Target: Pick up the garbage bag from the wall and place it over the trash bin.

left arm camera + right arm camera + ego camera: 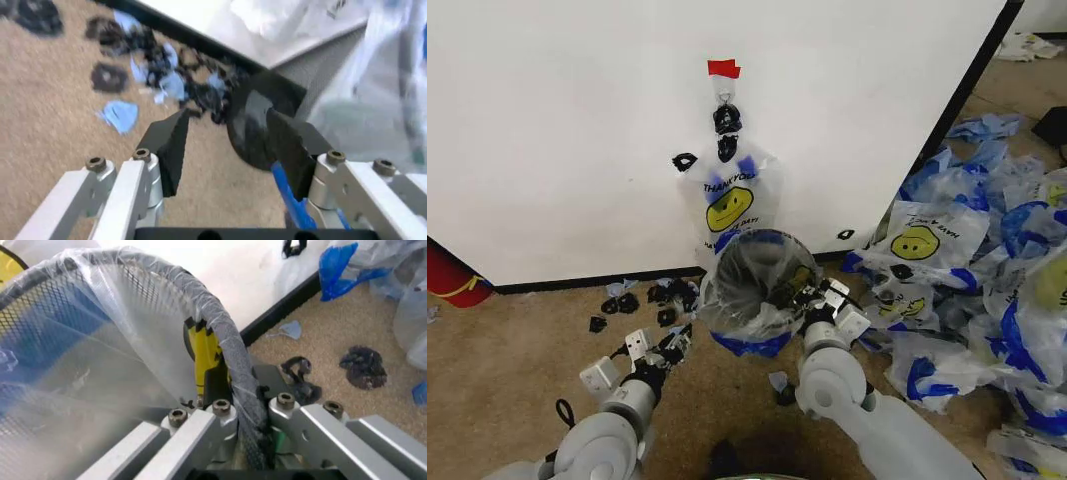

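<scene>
We judge the fitting step nearly done: our left gripper [674, 345] hangs with fingers spread and empty just left of the trash bin [757, 285], over whose rim the garbage bag [127, 330] is stretched; our right gripper [812, 298] pinches rim and film together at the bin's right, so next comes a clean release. Tan carpet [517, 360] strewn with black scraps [642, 298] meets the wall [567, 130], where an identical bag [730, 205] hangs on the hook; spare bags [987, 260] heap at right.

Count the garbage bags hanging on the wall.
1 visible: the garbage bag hangs from the hook under the red tape on the wall, behind the trash bin. More may lie flat behind it.
</scene>
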### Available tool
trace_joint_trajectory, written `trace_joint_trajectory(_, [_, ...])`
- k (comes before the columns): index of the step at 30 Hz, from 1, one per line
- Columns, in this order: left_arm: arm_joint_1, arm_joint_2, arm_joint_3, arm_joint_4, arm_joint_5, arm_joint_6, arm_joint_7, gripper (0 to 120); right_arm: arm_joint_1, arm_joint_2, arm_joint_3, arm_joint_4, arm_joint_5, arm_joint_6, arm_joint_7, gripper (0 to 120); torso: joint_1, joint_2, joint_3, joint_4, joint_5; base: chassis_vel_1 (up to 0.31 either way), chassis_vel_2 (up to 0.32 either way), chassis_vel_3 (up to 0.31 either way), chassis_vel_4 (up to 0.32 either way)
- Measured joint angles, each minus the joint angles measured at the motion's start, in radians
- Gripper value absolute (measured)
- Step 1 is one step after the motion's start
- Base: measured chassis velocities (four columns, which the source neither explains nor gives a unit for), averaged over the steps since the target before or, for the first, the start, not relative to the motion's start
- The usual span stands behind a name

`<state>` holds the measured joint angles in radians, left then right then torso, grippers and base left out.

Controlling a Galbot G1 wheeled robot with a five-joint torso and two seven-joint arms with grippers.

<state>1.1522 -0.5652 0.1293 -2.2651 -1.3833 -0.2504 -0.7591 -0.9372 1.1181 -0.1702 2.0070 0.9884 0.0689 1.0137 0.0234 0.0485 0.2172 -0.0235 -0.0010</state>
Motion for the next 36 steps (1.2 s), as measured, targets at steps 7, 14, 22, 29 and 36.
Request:
trace_joint_trajectory(7, [-0.021,0.002,-0.062,0.005,0.019,0.012,-0.001,55,-0.017,0.015,-0.028,0.039,0.023,-0.017,0.036,0,0.0,0.0,0.0,-0.0001,0.0,0.0,0.0,0.0,0.0])
trace_joint_trajectory(14, [-0.034,0.002,-0.096,0.021,0.043,0.014,0.018,58,-0.025,0.024,-0.072,0.065,0.052,-0.044,0.08,0,0.0,0.0,0.0,-0.0001,-0.0001,0.0,0.0,0.0,0.0])
trace_joint_trajectory(22, [-0.035,-0.002,-0.098,0.025,0.051,0.014,0.023,59,-0.041,0.019,-0.136,0.062,0.051,-0.068,0.094,0,0.0,0.0,0.0,-0.0001,0.0,0.0,0.0,0.0,0.0])
trace_joint_trajectory(29, [-0.034,-0.01,-0.093,0.029,0.055,0.014,0.025,59,-0.04,0.008,-0.181,0.032,0.043,-0.068,0.072,0,0.0,0.0,0.0,0.0,0.0,0.0,0.0,0.0,0.0])
trace_joint_trajectory(36, [-0.035,-0.016,-0.088,0.035,0.058,0.014,0.027,59,-0.033,-0.008,-0.208,0.015,0.033,-0.073,0.053,0,0.0,0.0,0.0,0.0,0.0,0.0,0.0,0.0,0.0])
